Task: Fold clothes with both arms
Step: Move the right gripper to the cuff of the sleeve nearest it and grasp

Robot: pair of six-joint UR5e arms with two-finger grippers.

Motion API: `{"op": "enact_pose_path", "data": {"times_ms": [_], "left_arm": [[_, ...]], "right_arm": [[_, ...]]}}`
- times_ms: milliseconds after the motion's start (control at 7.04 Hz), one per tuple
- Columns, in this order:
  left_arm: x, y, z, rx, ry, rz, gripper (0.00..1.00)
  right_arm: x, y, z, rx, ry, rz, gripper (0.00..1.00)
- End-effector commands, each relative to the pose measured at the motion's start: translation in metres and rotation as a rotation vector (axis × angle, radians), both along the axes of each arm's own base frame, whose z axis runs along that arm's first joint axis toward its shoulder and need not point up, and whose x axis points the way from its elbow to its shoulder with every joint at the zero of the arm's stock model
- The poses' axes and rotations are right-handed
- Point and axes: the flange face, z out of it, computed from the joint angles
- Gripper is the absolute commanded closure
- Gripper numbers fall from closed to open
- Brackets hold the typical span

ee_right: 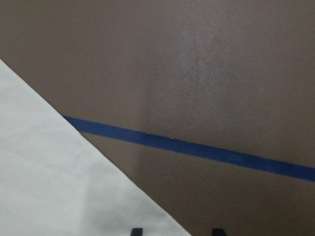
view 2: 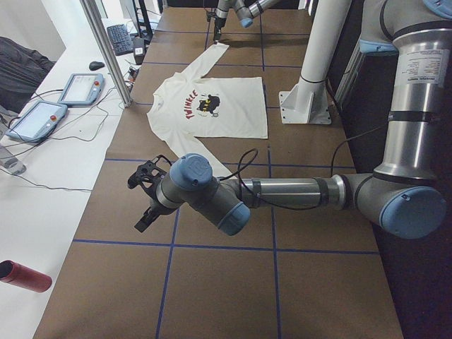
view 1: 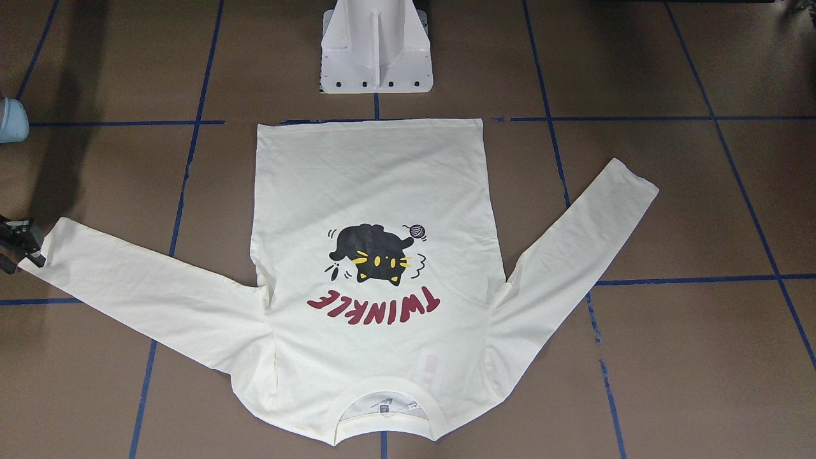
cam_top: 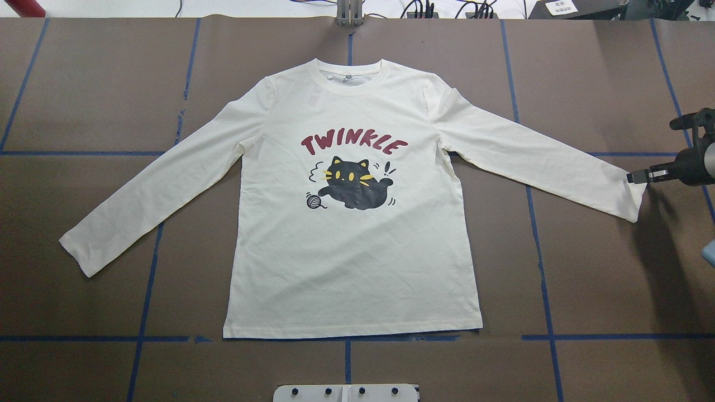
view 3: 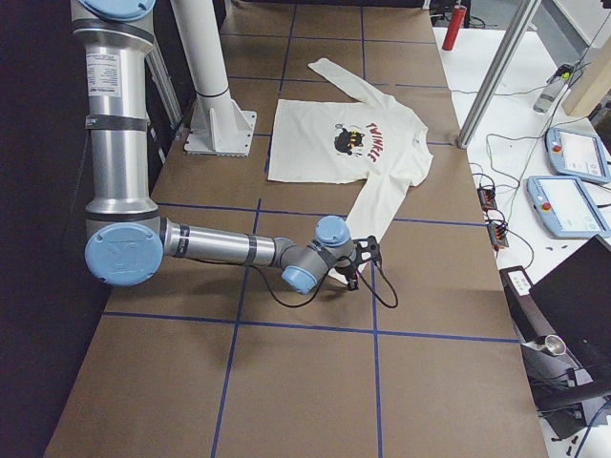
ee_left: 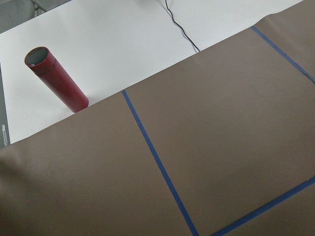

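The cream long-sleeved T-shirt (cam_top: 346, 251) lies flat and print-up on the brown table, both sleeves spread out; it also shows in the front view (view 1: 370, 178). My right gripper (cam_top: 637, 177) is at the cuff of the shirt's sleeve (cam_top: 625, 195) on the overhead view's right. In its wrist view the two fingertips (ee_right: 136, 231) stand apart, with the sleeve's edge (ee_right: 49, 187) running between them. My left gripper (view 2: 145, 198) shows only in the exterior left view, hovering beyond the other sleeve's end; it is open.
The white pedestal base (view 1: 376, 51) stands just behind the shirt's hem. A red cylinder (ee_left: 56, 78) stands on the white bench off the table's left end. Teach pendants (view 3: 563, 205) and cables lie along the far side. Blue tape lines cross the table.
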Motion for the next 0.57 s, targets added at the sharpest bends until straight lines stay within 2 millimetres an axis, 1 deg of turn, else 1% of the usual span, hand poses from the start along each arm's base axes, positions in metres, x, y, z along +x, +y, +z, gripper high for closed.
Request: {"op": "enact_pose_path", "data": {"times_ms": [0,142,284,426], "left_arm": [[0.0,0.0001,0.0002,0.0,0.0,0.0,0.0],[0.0007,-0.0007,-0.0014,0.003,0.0,0.001,0.0],[0.0007,-0.0007,-0.0006,0.001,0.0,0.002,0.0],[-0.0001,-0.0005,-0.0014,0.002,0.001,-0.001,0.0]], "right_arm": [[0.0007,0.0031,0.0021,0.005,-0.006,0.002,0.55],[-0.0005,0.0012,-0.0002,0.01,-0.009,0.0,0.85],[-0.0001,0.0006,-0.0036,0.016,-0.014,0.001,1.0],[-0.0007,-0.0005,-0.0076,0.023,-0.018,0.001,1.0]]}}
